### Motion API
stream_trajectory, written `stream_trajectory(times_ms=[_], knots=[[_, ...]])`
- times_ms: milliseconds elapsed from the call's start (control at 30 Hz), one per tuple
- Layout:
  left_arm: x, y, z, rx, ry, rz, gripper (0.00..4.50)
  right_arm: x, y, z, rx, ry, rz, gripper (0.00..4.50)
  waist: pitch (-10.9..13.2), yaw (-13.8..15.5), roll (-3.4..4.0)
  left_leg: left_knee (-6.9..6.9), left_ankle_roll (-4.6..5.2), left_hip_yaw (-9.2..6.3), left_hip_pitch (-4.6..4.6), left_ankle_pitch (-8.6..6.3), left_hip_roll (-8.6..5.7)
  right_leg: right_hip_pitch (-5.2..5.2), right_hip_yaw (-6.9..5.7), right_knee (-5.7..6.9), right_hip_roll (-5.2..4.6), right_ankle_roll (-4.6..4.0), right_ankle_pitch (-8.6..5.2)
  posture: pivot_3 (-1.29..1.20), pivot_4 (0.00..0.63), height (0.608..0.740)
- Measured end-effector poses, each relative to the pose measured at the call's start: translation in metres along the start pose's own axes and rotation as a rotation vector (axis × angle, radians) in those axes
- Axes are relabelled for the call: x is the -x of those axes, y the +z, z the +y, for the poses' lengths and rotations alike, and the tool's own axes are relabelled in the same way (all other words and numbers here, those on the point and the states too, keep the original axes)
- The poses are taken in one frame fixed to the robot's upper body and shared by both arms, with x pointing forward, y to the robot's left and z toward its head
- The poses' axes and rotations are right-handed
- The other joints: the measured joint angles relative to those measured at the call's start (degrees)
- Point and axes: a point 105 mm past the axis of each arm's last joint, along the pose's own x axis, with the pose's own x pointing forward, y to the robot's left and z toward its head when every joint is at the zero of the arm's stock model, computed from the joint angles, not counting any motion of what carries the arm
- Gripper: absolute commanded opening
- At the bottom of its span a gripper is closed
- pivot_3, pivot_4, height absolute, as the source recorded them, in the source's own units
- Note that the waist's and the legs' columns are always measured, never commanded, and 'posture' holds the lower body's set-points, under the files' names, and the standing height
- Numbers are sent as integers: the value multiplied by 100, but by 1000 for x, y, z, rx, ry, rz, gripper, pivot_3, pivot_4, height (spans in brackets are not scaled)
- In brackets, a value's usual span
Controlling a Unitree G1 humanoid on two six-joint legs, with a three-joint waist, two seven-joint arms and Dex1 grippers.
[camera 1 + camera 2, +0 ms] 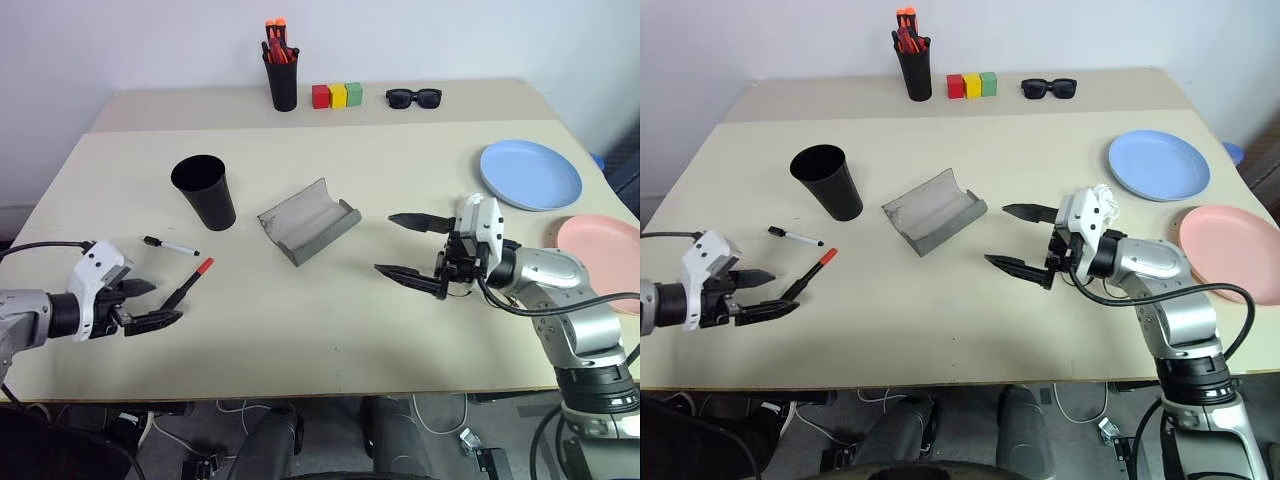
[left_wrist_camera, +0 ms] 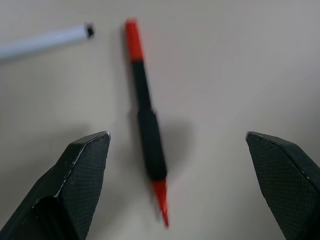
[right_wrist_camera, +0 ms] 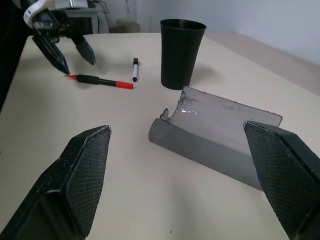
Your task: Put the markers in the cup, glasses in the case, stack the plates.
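Left wrist view: left hand [image 2: 177,185] open over red marker [image 2: 147,135].

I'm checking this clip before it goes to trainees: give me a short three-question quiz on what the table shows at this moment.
1. True or false: the red marker already stands in the black cup.
2. Which gripper is nearer the open grey case? A) the left gripper B) the right gripper
3. Fill in: the light blue plate and the pink plate lie ____ on the table, not stacked.

Key:
1. False: it lies flat on the table in front of the open left gripper.
2. B
3. side by side
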Motion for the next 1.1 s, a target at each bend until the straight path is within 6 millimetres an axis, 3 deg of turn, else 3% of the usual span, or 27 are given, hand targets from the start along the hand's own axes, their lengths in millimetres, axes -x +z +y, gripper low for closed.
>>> stream_trajectory(times_ms=[67,167,400,633,733,800,867,967,1100], knots=[[-4,-7,2,30,7,29,4500,0,-1,0,0,-3,0,4331,0,3,0,-1,0,0,0,0,0,0,0,-1,0,0,0,0,150,740],[-11,-8,1,65,-5,24,3603,1,-3,1,-9,-6,5,4386,0,15,0,-3,0,0,0,0,-1,0,0,0,-1,0,0,0,150,740],[-22,-4,5,87,-2,-5,41,1,-4,1,-9,-7,6,4386,-1,26,-1,-3,-4,0,1,2,-1,0,0,0,-2,0,1,0,150,740],[-22,-4,1,58,-51,-9,41,1,-4,0,-8,-13,8,4386,-2,17,2,-3,-4,0,1,2,-1,0,0,0,-3,0,1,0,150,740],[-27,5,-10,24,-122,-78,41,1,-4,0,-9,-14,8,4386,-2,21,2,-3,-4,0,-1,2,-1,-1,0,-2,-4,0,1,0,150,740],[-31,27,-19,-21,-178,-214,41,1,-4,0,-9,-15,7,4386,-1,47,-1,-1,-7,-4,-3,4,5,0,-1,-2,-4,-1,1,0,150,740],[-29,71,-21,-89,-188,-439,41,-2,-2,-2,-4,-17,-4,4386,0,79,-5,2,-26,-15,-8,15,5,1,-7,-1,-4,-8,6,0,150,740],[-8,127,-17,-222,-130,-713,41,-5,0,-2,10,-17,-19,4386,-4,45,-11,5,-30,-6,0,17,-1,5,-4,-1,-4,-6,17,0,150,740],[5,175,-6,-249,-1,-993,41,-5,-2,-3,11,-23,-16,4386,-5,21,-9,7,-32,-3,2,19,-2,6,-1,-1,0,0,23,0,150,740]])
